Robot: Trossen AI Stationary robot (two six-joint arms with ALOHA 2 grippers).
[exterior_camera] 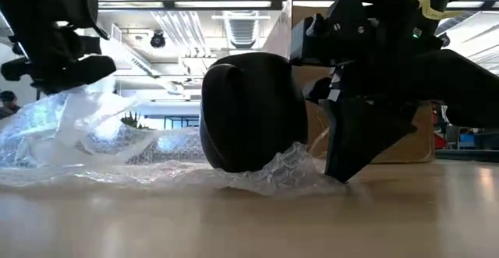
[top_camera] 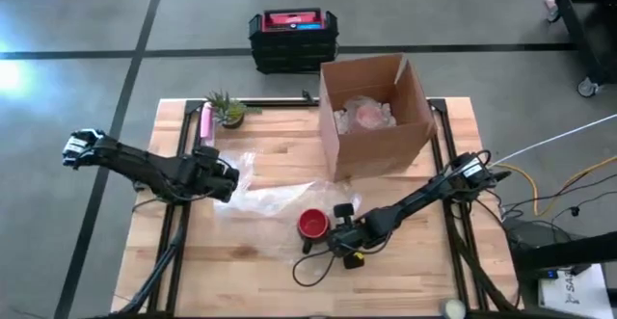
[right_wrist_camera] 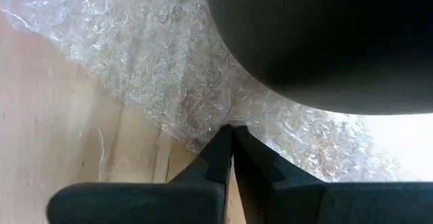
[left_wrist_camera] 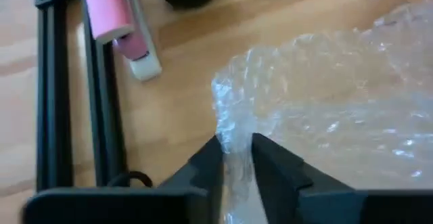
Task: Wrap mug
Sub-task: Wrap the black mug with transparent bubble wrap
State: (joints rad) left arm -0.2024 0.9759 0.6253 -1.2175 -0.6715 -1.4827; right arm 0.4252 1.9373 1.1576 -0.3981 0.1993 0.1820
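Note:
A red mug [top_camera: 312, 225] sits on the near right part of a clear bubble wrap sheet [top_camera: 275, 196] spread on the wooden table [top_camera: 251, 271]; in the low view the mug [exterior_camera: 249, 110] looks dark. My right gripper [top_camera: 333, 240] is just right of the mug, down at the table, shut on the sheet's edge. My left gripper [top_camera: 224, 179] is at the sheet's left end, shut on the wrap and holding that end raised [exterior_camera: 86, 118]. My left gripper pinches the left edge of the bubble wrap [left_wrist_camera: 233, 139] between its two fingers, which come level from the table's left. That end is lifted off the table and crumpled, while the remainder lies flat. My right gripper pinches the wrap's edge beside the mug [right_wrist_camera: 226, 119] at its fingertips [right_wrist_camera: 218, 149], the fingers slanting down from the right. That edge stays on the table [exterior_camera: 312, 176].
An open cardboard box [top_camera: 376, 117] holding wrapped items stands at the far right. A small plant [top_camera: 227, 110] and a pink object [top_camera: 205, 124] lie at the far left. A black cable [top_camera: 313, 266] loops near the front. A black case [top_camera: 292, 38] sits on the floor beyond.

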